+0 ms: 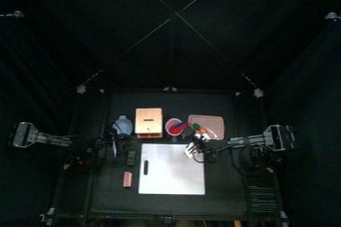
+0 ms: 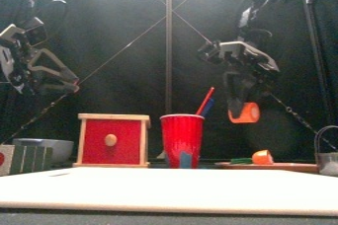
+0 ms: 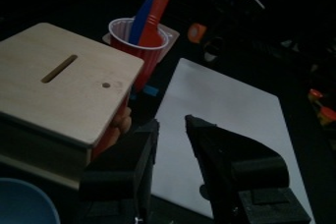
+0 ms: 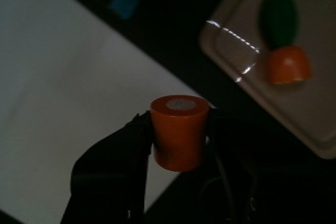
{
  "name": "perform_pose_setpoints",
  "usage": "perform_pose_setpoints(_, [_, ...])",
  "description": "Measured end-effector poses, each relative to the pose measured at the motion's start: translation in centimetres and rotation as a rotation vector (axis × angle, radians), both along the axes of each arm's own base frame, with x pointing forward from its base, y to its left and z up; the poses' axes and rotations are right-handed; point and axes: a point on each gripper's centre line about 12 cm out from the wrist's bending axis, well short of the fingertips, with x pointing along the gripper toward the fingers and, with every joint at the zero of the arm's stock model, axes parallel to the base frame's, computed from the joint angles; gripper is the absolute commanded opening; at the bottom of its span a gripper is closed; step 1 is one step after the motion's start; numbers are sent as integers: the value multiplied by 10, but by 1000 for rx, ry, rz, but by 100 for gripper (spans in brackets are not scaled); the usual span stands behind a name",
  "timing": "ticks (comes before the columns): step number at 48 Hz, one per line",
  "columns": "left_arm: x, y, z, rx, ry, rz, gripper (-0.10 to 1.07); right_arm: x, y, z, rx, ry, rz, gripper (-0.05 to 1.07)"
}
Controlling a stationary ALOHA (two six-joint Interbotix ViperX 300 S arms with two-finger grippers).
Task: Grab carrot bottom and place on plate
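Nearest the front edge of the worktop (image 2: 79, 201) lies a white board (image 2: 169, 187), flat and bare. Behind it, from left to right in the front view, stand a wooden box (image 2: 113, 139) with a red face, a red cup (image 2: 183, 141) holding a red and a blue utensil (image 2: 205, 101), and the plate (image 2: 271, 167).

On the plate rests a carrot top (image 4: 285, 46), orange with a green leaf, lying apart from the plate's rim.

The right tool (image 4: 180, 159) hangs in the air above the worktop, in line with the left part of the plate as the front view shows it. Its jaws pinch the carrot bottom (image 4: 179, 131), a stubby orange piece with a pale cut face. The piece is clear of every surface; from the wrist view it sits over the board's edge, near the plate but not over it.

The left tool (image 3: 171, 144) is raised at the left, jaws spread and holding nothing, to the left of the box and board.
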Motion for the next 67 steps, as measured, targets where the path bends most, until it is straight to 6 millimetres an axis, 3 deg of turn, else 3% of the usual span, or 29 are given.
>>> perform_pose_setpoints(12, [1, 0, 0, -1, 1, 2, 72, -40, -35, -12, -33, -13, -107, 55])
perform_pose_setpoints(25, [2, 1, 2, -5, -3, 3, 72, -54, -71, -59, -25, 23, -172, 56])
perform_pose_setpoints(34, [2, 0, 0, -12, 17, -2, 72, -66, -91, -62, -56, 48, -215, 58])
perform_pose_setpoints(48, [2, 0, -1, -15, 21, -2, 72, -72, -94, -66, -52, 57, -232, 89])
perform_pose_setpoints(67, [3, 0, 1, -14, 13, -2, 72, -71, -93, -64, -54, 50, -226, 90])
